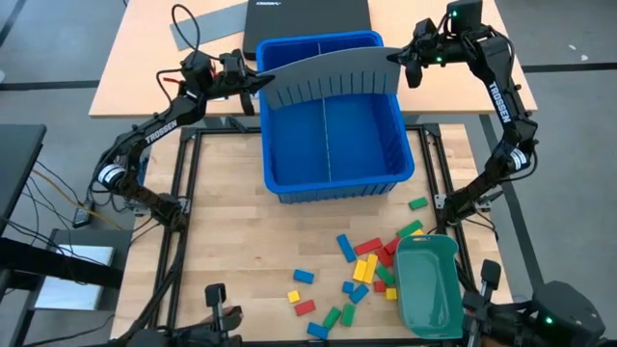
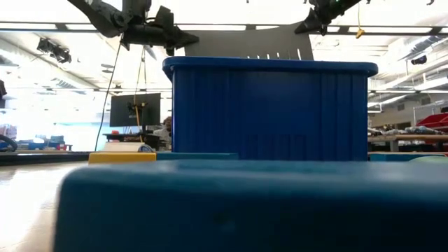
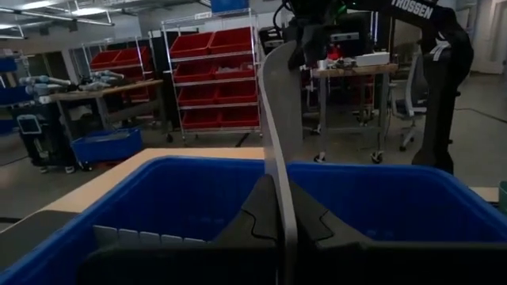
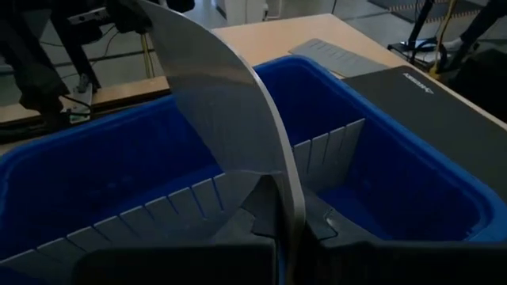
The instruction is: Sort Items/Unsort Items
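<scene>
A grey slotted divider sheet point(image 1: 330, 77) stands on edge, bowed, over the far half of the blue bin point(image 1: 337, 178). My left gripper point(image 1: 258, 85) is shut on its left end and my right gripper point(image 1: 400, 64) on its right end. Another grey divider point(image 4: 198, 198) stands inside the bin. The items, small red, yellow, green and blue blocks point(image 1: 366, 265), lie scattered on the table near the front. Some of them lie against the teal tray point(image 1: 429, 284). My left gripper pinches the sheet's left end point(image 3: 279, 198) between its two fingers, coming level from the table's left. The sheet stands on edge, curving away toward the other arm. My right gripper pinches the sheet's right end point(image 4: 282, 198) between its two fingers, slanting down from the table's right. The sheet's slotted edge point(image 2: 273, 56) points down at about the bin's rim.
A black flat case point(image 1: 304, 19) and a spare grey sheet point(image 1: 207, 27) lie on the far tabletop behind the bin. A blue block point(image 2: 122, 157) lies close before the low camera. Bare wood lies left of the bin.
</scene>
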You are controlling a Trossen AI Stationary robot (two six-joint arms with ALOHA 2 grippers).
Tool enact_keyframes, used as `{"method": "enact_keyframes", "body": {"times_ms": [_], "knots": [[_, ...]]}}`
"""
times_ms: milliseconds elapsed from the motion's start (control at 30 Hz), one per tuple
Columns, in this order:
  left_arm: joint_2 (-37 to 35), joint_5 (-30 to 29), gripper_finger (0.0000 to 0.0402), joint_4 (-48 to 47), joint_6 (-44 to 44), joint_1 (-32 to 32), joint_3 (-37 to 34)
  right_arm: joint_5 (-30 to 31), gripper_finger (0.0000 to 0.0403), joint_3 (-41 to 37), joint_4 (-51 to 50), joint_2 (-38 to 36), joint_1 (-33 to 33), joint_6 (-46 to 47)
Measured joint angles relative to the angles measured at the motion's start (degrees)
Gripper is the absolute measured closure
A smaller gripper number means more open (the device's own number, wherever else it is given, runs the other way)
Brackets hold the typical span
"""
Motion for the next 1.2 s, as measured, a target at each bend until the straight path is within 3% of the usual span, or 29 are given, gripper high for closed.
{"method": "enact_keyframes", "body": {"times_ms": [233,400,1200], "knots": [[-0.03,3.16,0.0399,-3.00,-1.12,1.67,2.99,-1.00,0.0402,-1.13,0.61,-0.04,0.02,0.49],[-0.30,3.51,0.0399,-8.58,3.13,1.92,3.00,-1.63,0.0402,-3.99,0.58,-0.04,0.02,0.90],[0.07,1.37,0.0400,-8.43,4.50,2.42,2.55,-2.11,0.0403,-4.39,0.66,-0.57,-1.48,0.40]]}}
